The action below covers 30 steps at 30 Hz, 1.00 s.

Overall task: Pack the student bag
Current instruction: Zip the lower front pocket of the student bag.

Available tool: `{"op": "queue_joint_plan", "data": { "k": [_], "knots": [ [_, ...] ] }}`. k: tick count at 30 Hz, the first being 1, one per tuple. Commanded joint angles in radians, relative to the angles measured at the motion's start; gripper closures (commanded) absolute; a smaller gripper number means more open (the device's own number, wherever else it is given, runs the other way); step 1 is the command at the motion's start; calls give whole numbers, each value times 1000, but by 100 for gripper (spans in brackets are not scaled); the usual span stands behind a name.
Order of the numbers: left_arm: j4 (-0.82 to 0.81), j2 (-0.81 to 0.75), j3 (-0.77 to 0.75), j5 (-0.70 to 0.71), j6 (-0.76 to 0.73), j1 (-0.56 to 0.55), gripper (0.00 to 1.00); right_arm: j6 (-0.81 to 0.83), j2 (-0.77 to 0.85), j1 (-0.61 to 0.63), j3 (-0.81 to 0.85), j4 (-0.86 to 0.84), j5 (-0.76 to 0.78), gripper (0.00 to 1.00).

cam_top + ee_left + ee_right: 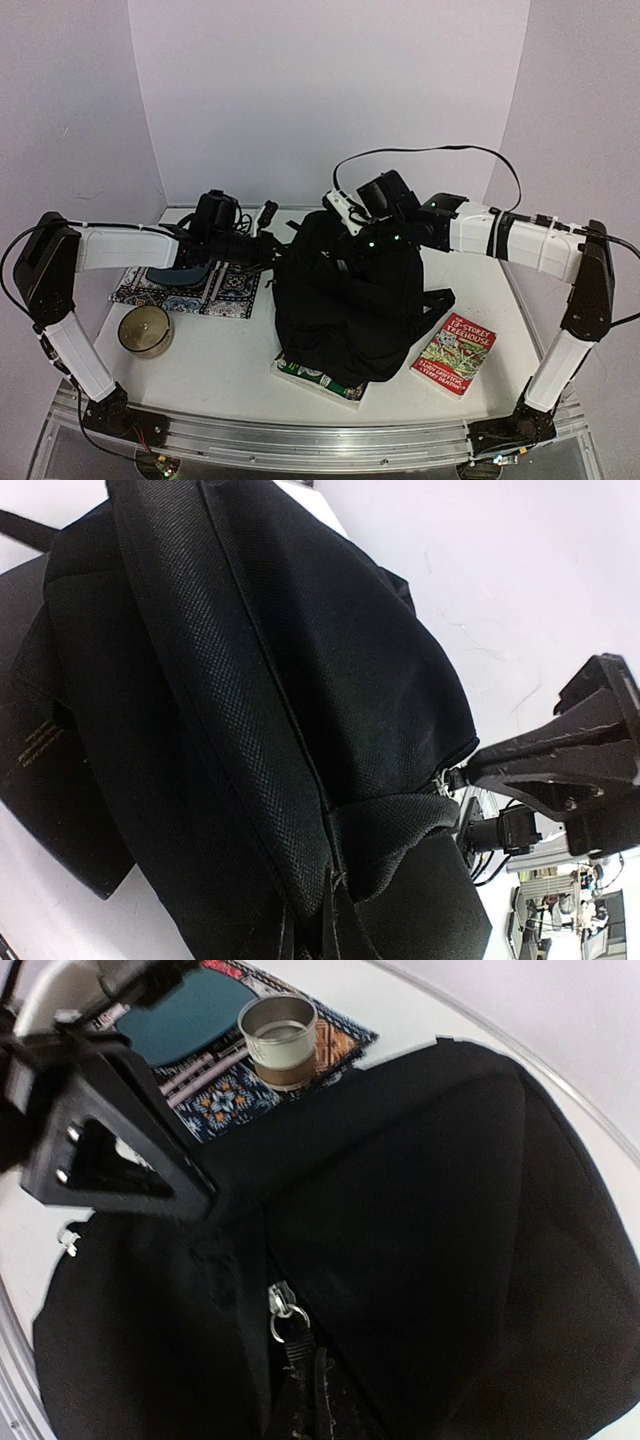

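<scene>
**White table, black bag in the middle, both arms at it**

Pale lilac walls (300,100) close in a white table (230,370), and from where I stand the student bag (350,310) is the biggest thing on it. It slumps in a soft black heap at the centre, slightly right of the middle, with its straps trailing toward the right.

The left gripper (268,250) reaches in from the left and meets the bag's upper left side. Its jaws are closed down to a narrow pinch, and in the right wrist view a fingertip is buried in a fold of the black fabric, so it has hold of the bag.

The right gripper (470,772) comes in from the right at the top of the bag with its jaws fully closed. Its tip touches the seam where the zip runs. A silver zip pull (283,1310) hangs close by, but I cannot tell whether anything is pinched.

A green-edged book (318,380) pokes out from under the bag's near edge. A red paperback (453,354) lies just beside the bag on the right. On the left lies a patterned cloth (225,292) with a flat teal object (178,273) on it, and a round tin (146,330) sits just off its near corner. A black notebook (40,790) shows against the bag's side in the left wrist view.
</scene>
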State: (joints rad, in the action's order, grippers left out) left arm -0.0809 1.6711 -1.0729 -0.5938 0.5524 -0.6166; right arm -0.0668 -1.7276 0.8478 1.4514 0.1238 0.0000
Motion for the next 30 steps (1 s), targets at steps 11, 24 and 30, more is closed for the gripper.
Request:
{"op": "queue_joint_plan", "data": {
  "k": [11,24,30],
  "knots": [
    [-92,4,67,23,63,92,100,-75,261,-80,-396,-201,146,100],
    [-133,52,126,22,92,139,100,-203,393,-313,-705,-315,128,100],
    [-145,59,129,-12,89,137,100,-198,353,-317,-678,-359,37,100]
  ]
}}
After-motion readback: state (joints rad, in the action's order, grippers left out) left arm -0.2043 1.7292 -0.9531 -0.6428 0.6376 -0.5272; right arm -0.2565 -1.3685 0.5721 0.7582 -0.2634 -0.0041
